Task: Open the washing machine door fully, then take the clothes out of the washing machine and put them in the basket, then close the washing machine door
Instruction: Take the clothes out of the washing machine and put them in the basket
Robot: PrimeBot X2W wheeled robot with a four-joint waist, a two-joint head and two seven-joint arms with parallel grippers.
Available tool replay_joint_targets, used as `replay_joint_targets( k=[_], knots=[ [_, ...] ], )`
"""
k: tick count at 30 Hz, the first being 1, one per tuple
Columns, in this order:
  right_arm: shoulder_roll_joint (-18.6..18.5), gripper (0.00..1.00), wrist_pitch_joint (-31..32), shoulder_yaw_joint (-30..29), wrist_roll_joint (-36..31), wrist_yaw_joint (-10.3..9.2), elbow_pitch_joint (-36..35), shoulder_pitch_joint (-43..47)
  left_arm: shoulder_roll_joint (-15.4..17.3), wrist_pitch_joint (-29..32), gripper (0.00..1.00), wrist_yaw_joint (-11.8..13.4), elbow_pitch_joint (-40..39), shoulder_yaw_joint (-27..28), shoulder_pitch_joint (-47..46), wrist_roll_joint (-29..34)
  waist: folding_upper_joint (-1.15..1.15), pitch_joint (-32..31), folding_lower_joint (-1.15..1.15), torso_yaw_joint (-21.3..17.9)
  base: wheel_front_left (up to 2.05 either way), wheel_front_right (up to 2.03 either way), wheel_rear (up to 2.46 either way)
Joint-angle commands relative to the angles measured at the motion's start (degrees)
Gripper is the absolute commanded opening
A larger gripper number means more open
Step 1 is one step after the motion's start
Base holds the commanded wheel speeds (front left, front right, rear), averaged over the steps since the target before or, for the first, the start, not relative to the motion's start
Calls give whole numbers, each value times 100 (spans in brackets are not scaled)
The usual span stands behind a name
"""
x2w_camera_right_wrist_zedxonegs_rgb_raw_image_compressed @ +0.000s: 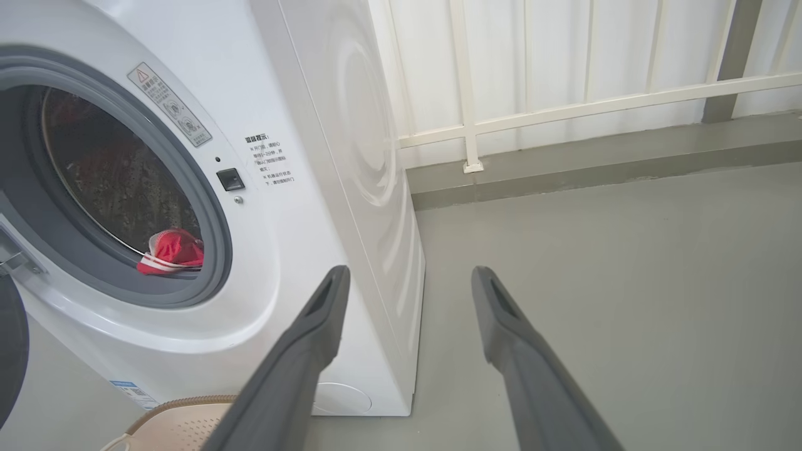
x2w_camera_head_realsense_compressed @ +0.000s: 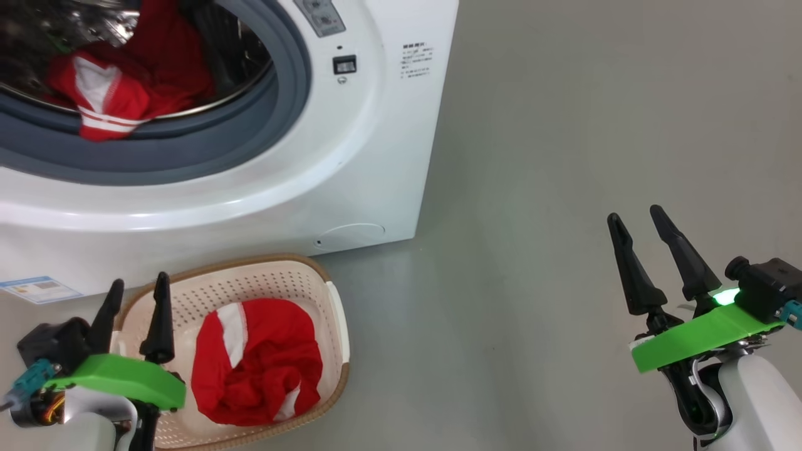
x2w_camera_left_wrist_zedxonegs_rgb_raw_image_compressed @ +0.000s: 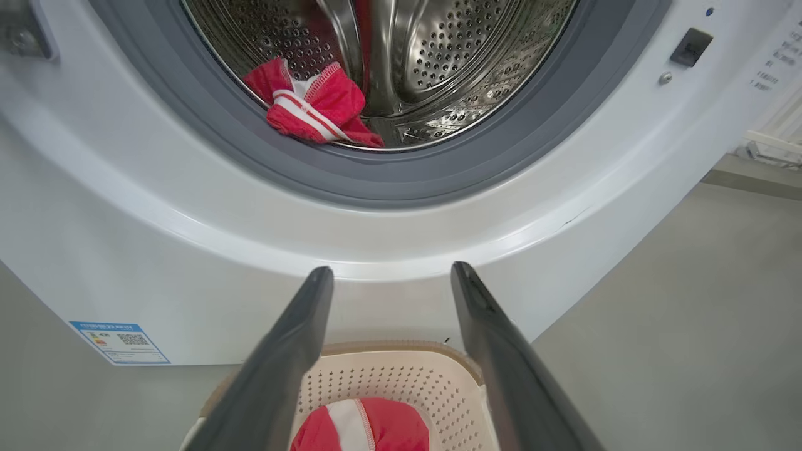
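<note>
Head view: you're mid-unloading, left claw [x2w_camera_head_realsense_compressed: 140,279] and right claw [x2w_camera_head_realsense_compressed: 634,213] both released, one red garment [x2w_camera_head_realsense_compressed: 257,366] in the basket [x2w_camera_head_realsense_compressed: 263,285] at seven o'clock. Next, reach ten o'clock for the striped garment [x2w_camera_head_realsense_compressed: 106,103] in the drum [x2w_camera_head_realsense_compressed: 56,25].

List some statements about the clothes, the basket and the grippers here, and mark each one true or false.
1. A red garment lies in the basket. True.
2. The washing machine is empty. False: a second red garment lies at the front lip of its drum.
3. The left gripper grips fabric. False: it is open and empty, above the basket.
4. The right gripper is open over bare floor. True.
</note>
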Motion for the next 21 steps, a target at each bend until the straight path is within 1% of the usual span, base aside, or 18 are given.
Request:
replay_joint_targets(
  k=[1,7,8,21],
  knots=[
    [-96,100,-43,100,16,9,-116,146,153,-71,100,39,-338,227,113,78,0,-114,0,96,0,0,0],
    [-150,100,-43,95,21,9,-115,215,83,-71,100,154,-1152,386,495,106,0,-239,0,228,0,0,0],
    [-150,100,-43,95,21,9,-115,215,83,-71,100,154,-1152,386,495,106,0,-239,0,228,0,0,0],
    [-220,100,-43,102,7,9,-141,340,54,-18,100,532,-2807,454,1297,229,0,-507,0,370,0,0,0]
  ],
)
